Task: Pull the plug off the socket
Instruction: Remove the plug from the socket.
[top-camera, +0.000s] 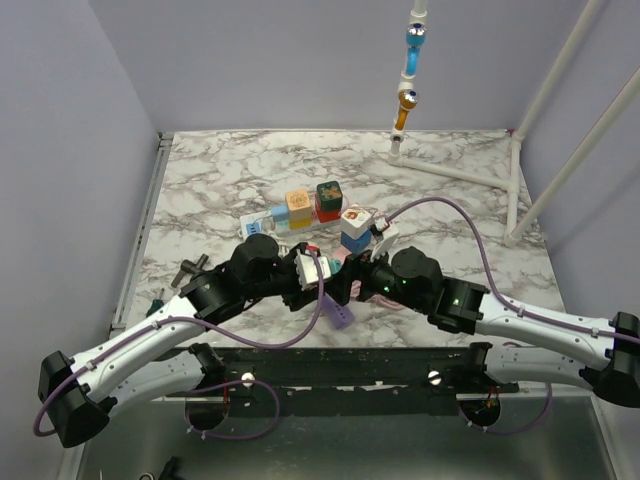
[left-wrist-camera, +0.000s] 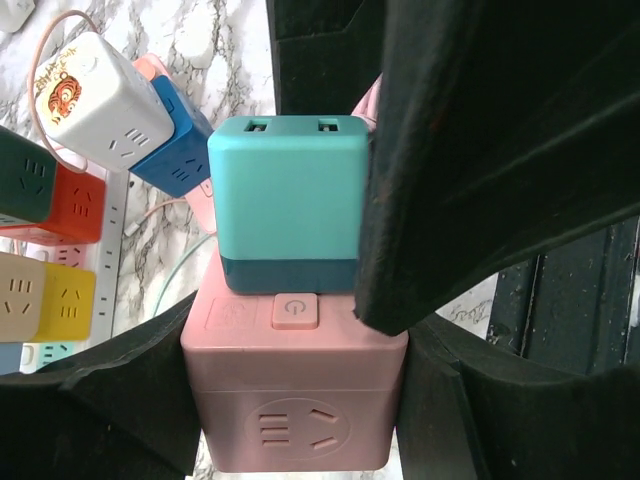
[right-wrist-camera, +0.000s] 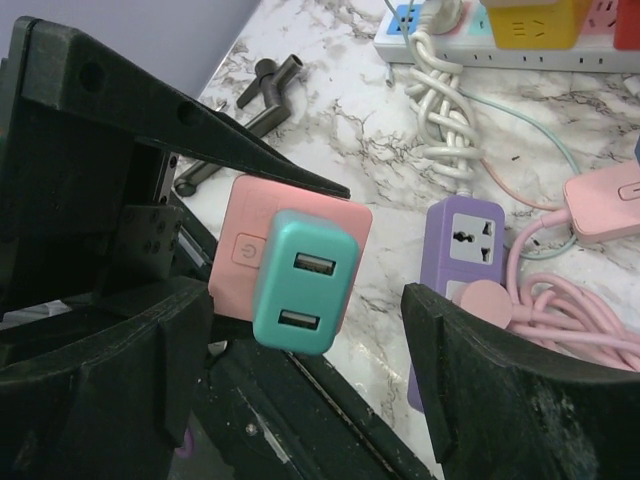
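- Plug (left-wrist-camera: 290, 200): teal two-port USB block, seated in the top face of the socket (left-wrist-camera: 295, 410), a pink cube held up between the two arms near the table's front edge.
- Left gripper (left-wrist-camera: 300, 380): clamped on the socket's side walls, low on the cube.
- Right gripper (right-wrist-camera: 305, 300): fingers apart, one on each side of the plug. The left wrist view shows one finger close against the plug's flank, but I cannot tell if it touches.
- Risk, partial grasp: if the right fingers close too near the seam, they may pinch the socket too, and the pull would separate nothing.
- Risk, slip: the plug's sides look smooth and rounded, so a light squeeze could slide off.
- Risk, lost socket: an off-axis pull could twist the cube out of the left gripper's hold.
- Below: purple adapter (right-wrist-camera: 462, 240) and pink cable (right-wrist-camera: 560, 300), which a dropped cube could hit.
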